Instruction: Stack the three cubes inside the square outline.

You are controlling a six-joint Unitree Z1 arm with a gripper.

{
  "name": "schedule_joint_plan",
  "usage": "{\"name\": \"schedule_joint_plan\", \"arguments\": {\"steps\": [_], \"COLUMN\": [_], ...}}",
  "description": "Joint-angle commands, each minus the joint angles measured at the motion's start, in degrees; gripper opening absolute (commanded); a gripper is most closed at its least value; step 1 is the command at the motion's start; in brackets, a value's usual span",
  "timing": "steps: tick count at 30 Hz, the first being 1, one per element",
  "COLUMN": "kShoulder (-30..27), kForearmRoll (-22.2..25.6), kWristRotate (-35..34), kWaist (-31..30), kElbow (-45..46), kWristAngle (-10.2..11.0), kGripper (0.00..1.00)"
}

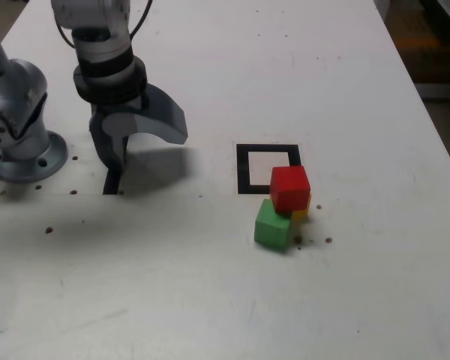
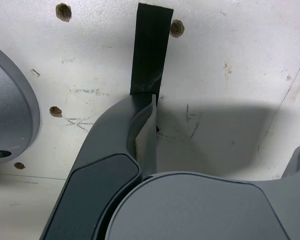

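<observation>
A pale tabletop [image 1: 172, 300] is filling most of the exterior view, its white surface showing small brown holes, scuffs and faint scratches. Beyond its edge at the exterior view's far right, a dark, brownish part of the room is showing, too blurred to name. At the left, a round grey metal base [image 1: 30, 161] is standing on the table. A black tape strip [image 1: 112, 180] is lying beside the gripper [image 1: 148, 152], one finger partly covering it in both views. The gripper is hanging at the left, well apart from the cubes; its jaws are standing wide apart with nothing between them, and its shadow is falling on the table.

The square outline [image 1: 244, 171] is lying right of the gripper, a thick black frame around a whitish centre. The three cubes are sitting in a cluster around its near right corner. The red cube [image 1: 289, 189] is sitting highest, bright and plain, hiding part of the frame. The yellow cube [image 1: 301, 210] is showing only a small orange-yellow piece below it, the rest being hidden. The green cube [image 1: 273, 226] is resting nearer and slightly left, a matt mid-green, outside the outline. Whether the red cube is touching the green one, the pictures cannot tell.
</observation>
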Motion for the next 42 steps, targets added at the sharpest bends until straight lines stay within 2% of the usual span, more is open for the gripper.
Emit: {"name": "schedule_joint_plan", "arguments": {"steps": [1, 13, 18, 22, 31, 37, 42], "kShoulder": [-0.3, -0.3, -0.4, -0.9, -4.3, -3.9, -1.1], "kForearmRoll": [-0.1, 0.6, 3.3, 8.5, 23.4, 31.4, 35.6], "kWristRotate": [-0.1, -0.1, -0.1, 0.0, 0.8, 1.8, 3.3], "kWaist": [0.0, 0.0, 0.0, 0.0, 0.0, 0.0, 0.0], "kElbow": [0.1, -0.5, -1.9, -4.8, -14.1, -22.1, -29.6], "kWristAngle": [0.0, 0.2, 0.8, 2.0, 6.5, 5.7, 4.5], "kGripper": [0.99, 0.99, 0.99, 0.99, 0.99, 0.99, 0.99]}}
